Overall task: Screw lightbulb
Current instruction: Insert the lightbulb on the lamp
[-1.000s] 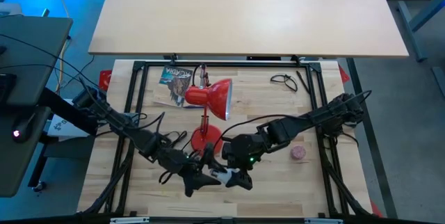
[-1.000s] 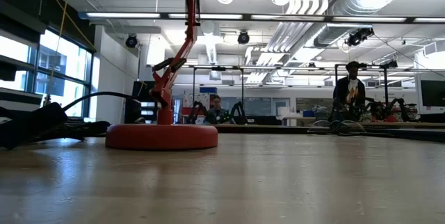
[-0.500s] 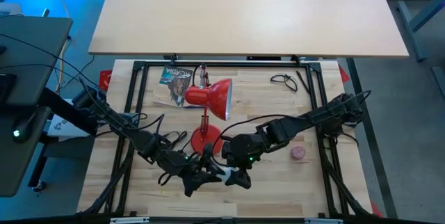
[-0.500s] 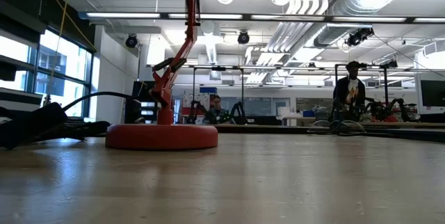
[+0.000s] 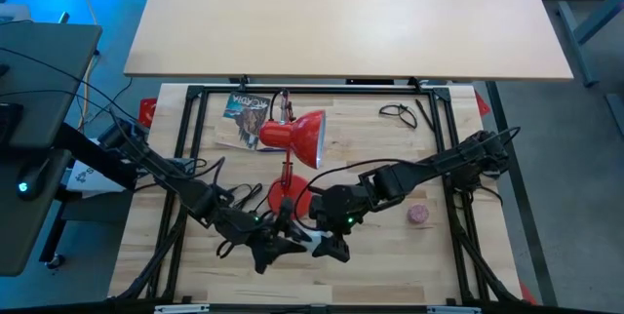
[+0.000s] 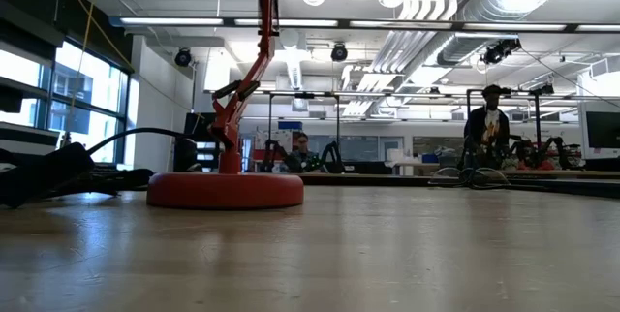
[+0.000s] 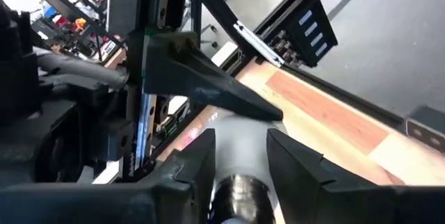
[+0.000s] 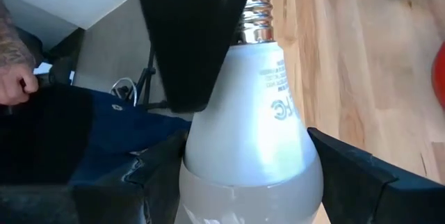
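Meeting near the front edge of the wooden tabletop (image 5: 390, 265), just in front of the red lamp (image 5: 297, 143) base, the left hand (image 5: 292, 243) and the right hand (image 5: 327, 246) both grip the lightbulb (image 8: 250, 133) between them. Its white globe sits clamped between the right hand's two dark fingers (image 8: 348, 175), while the left hand's fingers (image 7: 288, 158) close on the grey screw base and neck at the other end, so the bulb is held off the wood. A pink ball (image 5: 418, 215) lies to the right, well apart from both hands.
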Robot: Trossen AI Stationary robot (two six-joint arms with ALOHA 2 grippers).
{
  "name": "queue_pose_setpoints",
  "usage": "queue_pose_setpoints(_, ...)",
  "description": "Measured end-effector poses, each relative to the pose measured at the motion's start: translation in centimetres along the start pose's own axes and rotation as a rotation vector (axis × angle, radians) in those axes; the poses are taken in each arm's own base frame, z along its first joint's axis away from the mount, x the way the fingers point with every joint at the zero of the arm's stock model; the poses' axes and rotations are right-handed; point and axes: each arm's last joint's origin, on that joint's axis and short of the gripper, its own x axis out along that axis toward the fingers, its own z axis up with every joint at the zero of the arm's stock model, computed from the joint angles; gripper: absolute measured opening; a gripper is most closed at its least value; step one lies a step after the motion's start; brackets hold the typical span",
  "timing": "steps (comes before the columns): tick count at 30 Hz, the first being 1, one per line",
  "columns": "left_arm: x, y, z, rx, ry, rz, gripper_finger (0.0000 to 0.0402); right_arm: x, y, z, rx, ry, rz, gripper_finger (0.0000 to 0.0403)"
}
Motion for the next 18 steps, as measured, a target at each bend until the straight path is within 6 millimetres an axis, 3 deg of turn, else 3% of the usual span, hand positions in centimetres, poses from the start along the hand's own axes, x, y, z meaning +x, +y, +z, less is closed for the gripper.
queue_pose_setpoints(10, -0.3, -0.2, -0.6, 0.07, 0.06, -0.03, 0.0176, 0.0, 0.5, 0.1, -0.017, -0.005, 0.052, 0.026)
queue_pose_setpoints(18, -0.3, -0.2, -0.6, 0.111, 0.055, -0.03, 0.0192, -0.2, 1.0, 0.0, -0.025, 0.004, 0.084, 0.026)
